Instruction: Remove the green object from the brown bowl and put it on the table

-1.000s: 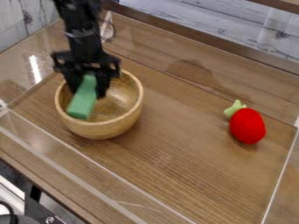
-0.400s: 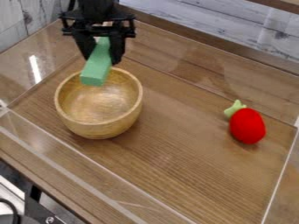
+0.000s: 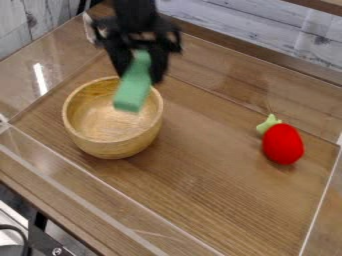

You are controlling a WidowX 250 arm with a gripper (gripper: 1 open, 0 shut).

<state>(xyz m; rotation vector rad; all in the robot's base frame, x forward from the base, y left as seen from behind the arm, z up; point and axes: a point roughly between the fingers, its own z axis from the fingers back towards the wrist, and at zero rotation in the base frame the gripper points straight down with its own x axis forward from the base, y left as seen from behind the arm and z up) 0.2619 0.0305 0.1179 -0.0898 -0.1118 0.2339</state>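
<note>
The green block (image 3: 134, 85) hangs between the two dark fingers of the end effector (image 3: 139, 62), which is closed on the block's upper end; the fingers grip it from either side and the rest of the block drops free below them. The block is in the air, clear of the worktop (image 3: 201, 150), and in this view its lower end overlaps the opening of the bowl (image 3: 80, 140), so it sits above the hollow; how high above cannot be told. Its long axis runs nearly upright, the top leaning a little to the right and the bottom a little to the left. It is a flat, plain slab of light green with squared corners and a matt face, slightly blurred here. The black arm comes down from the top of the frame with the end effector pointing downward. The bowl is round, thick-walled, pale wood with visible grain, and its inside is bare. The worktop is darker brown wood grain, glossy enough to catch reflections, edged by clear acrylic walls. Well apart to the right lies a red strawberry toy (image 3: 281, 144) with a green top
</note>
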